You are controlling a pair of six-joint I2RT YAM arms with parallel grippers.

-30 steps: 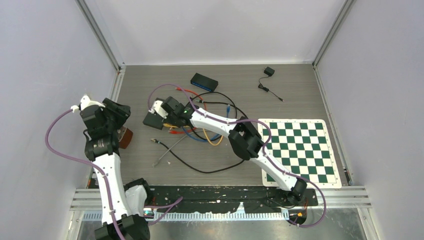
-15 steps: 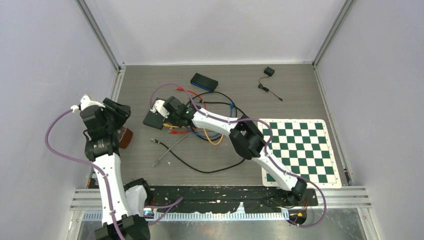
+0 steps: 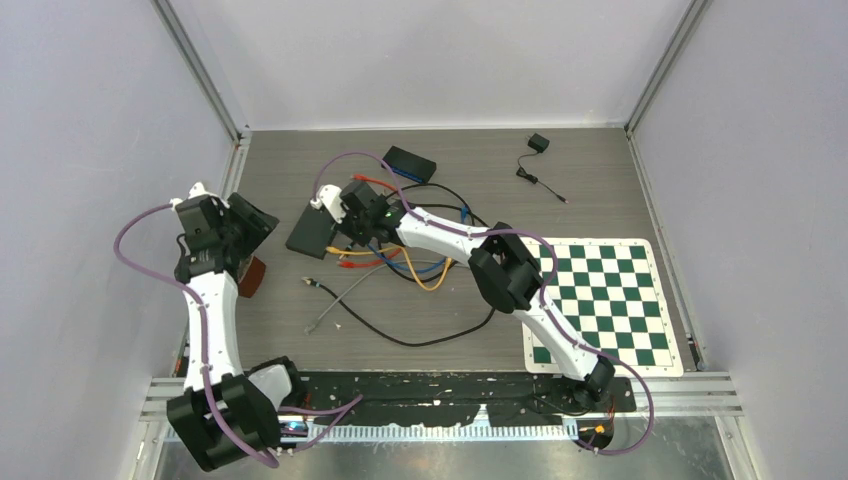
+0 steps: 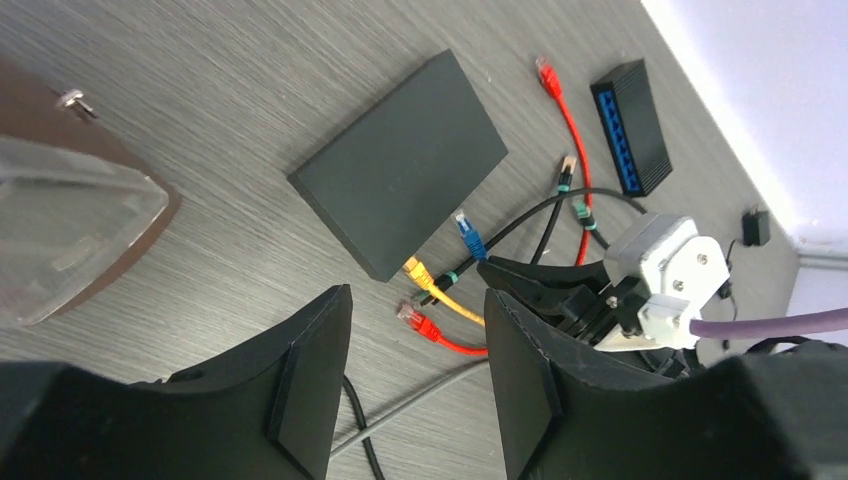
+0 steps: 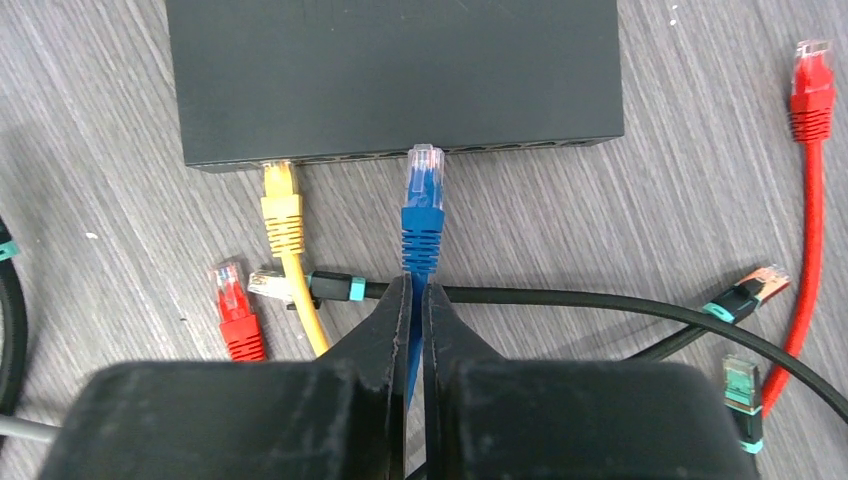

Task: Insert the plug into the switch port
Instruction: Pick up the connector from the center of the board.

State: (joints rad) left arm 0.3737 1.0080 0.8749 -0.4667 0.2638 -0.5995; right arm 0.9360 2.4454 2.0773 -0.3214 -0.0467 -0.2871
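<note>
Although the blue plug [image 5: 423,195] is gripped at its tail end in the clenched right pincer [image 5: 410,300], with its tip at the port row of the black switch [image 5: 400,70], insertion is judged unfinished, and the left pincer [image 4: 415,320] is seen part-open and empty.

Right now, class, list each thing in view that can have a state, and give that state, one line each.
right gripper: shut on the blue plug at its tail
blue plug: tip at the black switch port face, not fully in
yellow plug: seated in a black switch port
red plug: loose, plugged into nothing
left gripper: open, holding nothing
blue switch: no cable seen in it
</note>
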